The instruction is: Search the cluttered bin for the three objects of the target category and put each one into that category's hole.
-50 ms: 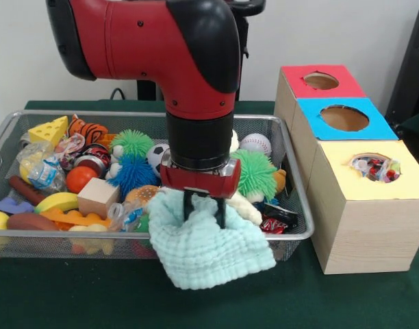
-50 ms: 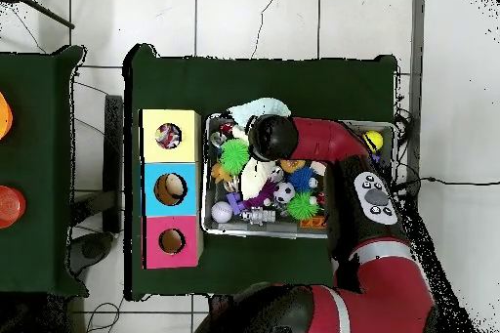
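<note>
My gripper (image 1: 205, 218) hangs over the front right part of the wire bin (image 1: 292, 179). Its two black fingers (image 1: 189, 207) are sunk into a pale mint cloth (image 1: 213, 252), which bunches up between them. That cloth drapes over the bin's front rim and down onto the green table. From above, the cloth (image 2: 262, 109) shows at the bin's edge beside my wrist, and the wrist hides the gripper. Three wooden boxes stand beside the bin with holes in red (image 1: 321, 81), blue (image 1: 344, 118) and yellow (image 1: 374, 166) tops. The yellow hole holds small wrapped items.
The bin is packed with toys: a cheese wedge (image 1: 49, 129), green (image 1: 132, 142) and blue (image 1: 134, 173) spiky balls, a baseball (image 1: 255, 144), a wooden block (image 1: 98, 197), a banana (image 1: 57, 201). Another green fuzzy ball (image 1: 254, 173) sits right of the gripper.
</note>
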Controlling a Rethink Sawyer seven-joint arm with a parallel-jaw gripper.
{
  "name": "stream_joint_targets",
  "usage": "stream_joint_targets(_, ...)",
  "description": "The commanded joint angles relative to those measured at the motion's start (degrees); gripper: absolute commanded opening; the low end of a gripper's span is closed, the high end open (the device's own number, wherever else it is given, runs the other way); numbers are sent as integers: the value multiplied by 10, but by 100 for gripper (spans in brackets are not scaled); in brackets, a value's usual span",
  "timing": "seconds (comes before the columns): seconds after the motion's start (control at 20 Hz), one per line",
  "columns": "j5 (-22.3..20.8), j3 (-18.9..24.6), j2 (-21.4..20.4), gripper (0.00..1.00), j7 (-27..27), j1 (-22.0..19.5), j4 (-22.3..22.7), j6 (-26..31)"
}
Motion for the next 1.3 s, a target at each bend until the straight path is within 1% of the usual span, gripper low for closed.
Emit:
stream_joint_targets(0.05,-45,25,44,0,-67,2,29,24)
stream_joint_targets(0.15,-44,22,43,0,-67,6,26,42)
stream_joint_targets(0.4,-44,32,46,0,-80,2,21,53)
stream_joint_targets(0.65,-40,25,32,0,-66,13,18,61)
stream_joint_targets(0.75,-31,32,17,0,-59,10,25,57)
stream_joint_targets(0.85,-26,27,-11,0,-45,16,34,56)
stream_joint_targets(0.95,-14,27,-56,0,-37,21,50,71)
stream_joint_targets(1.0,-1,28,-79,0,-30,20,61,89)
stream_joint_targets(1.1,17,31,-121,0,-31,21,70,134)
stream_joint_targets(1.2,32,34,-153,0,-32,19,82,165)
stream_joint_targets(1.3,37,32,-180,0,-35,21,89,189)
